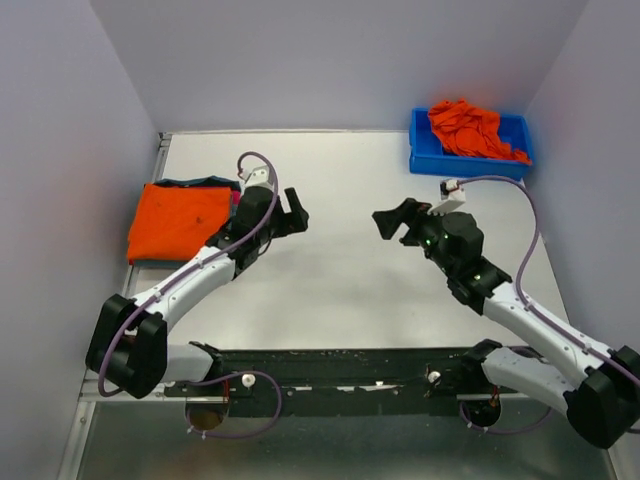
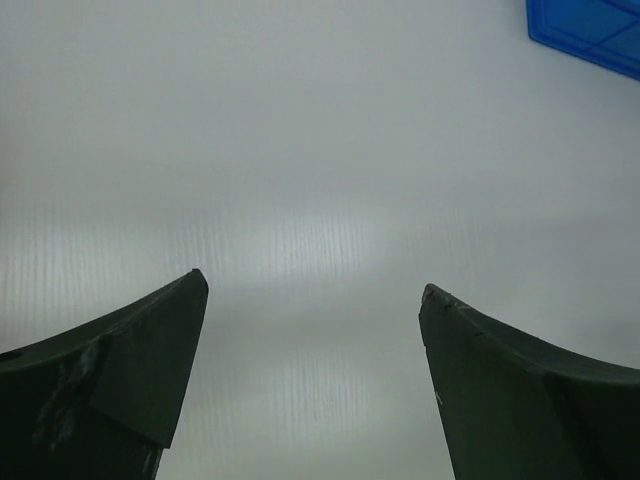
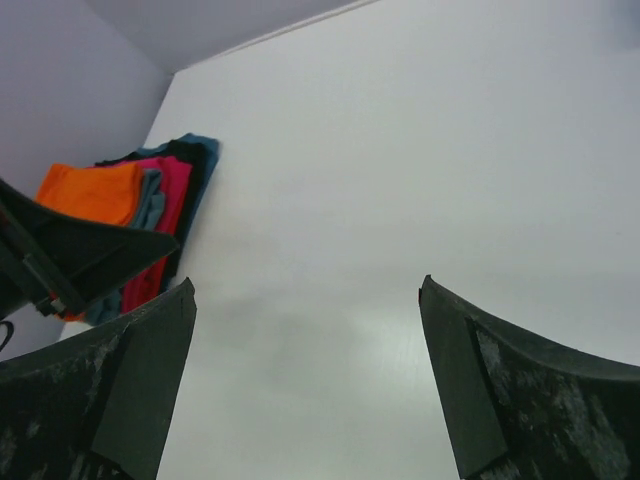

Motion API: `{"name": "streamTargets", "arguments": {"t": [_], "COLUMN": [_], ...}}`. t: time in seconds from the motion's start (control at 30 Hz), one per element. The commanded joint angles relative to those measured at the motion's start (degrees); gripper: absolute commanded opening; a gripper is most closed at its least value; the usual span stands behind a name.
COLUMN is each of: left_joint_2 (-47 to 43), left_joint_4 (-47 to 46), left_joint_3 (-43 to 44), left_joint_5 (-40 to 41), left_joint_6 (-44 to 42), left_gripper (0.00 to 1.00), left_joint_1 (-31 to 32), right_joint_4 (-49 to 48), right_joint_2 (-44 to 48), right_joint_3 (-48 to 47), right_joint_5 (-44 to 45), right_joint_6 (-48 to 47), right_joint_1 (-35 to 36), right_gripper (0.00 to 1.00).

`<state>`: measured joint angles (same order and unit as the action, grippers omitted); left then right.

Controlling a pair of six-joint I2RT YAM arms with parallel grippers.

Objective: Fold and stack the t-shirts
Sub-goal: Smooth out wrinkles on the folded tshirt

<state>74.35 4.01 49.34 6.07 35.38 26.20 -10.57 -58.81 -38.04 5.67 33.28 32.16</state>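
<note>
A stack of folded t-shirts (image 1: pixel 180 220) lies at the table's left side, an orange one on top with blue and red-pink edges under it; the same stack (image 3: pixel 150 215) shows in the right wrist view. More orange t-shirts (image 1: pixel 470 128) are heaped in a blue bin (image 1: pixel 425 155) at the back right. My left gripper (image 1: pixel 292 212) hovers open just right of the stack, nothing between its fingers (image 2: pixel 150 360). Facing it over the table's middle, my right gripper (image 1: pixel 392 222) is open and empty too, its fingers (image 3: pixel 500 380) wide apart.
A corner of the blue bin (image 2: pixel 590 30) shows at the top right of the left wrist view. White walls close the table at the back and both sides. A black rail (image 1: pixel 340 370) with the arm bases runs along the near edge.
</note>
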Motion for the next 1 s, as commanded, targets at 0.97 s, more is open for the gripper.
{"name": "streamTargets", "arguments": {"t": [0.97], "left_joint_2": [-2.89], "left_joint_4": [-28.35], "left_joint_3": [-15.24], "left_joint_5": [0.71], "left_joint_6": [-11.38], "left_gripper": [0.98], "left_joint_1": [9.84], "right_joint_4": [4.5], "right_joint_2": [9.32], "right_joint_3": [14.49], "right_joint_5": [18.59], "right_joint_6": [-4.71], "right_joint_1": [-0.26], "right_gripper": [0.97]}}
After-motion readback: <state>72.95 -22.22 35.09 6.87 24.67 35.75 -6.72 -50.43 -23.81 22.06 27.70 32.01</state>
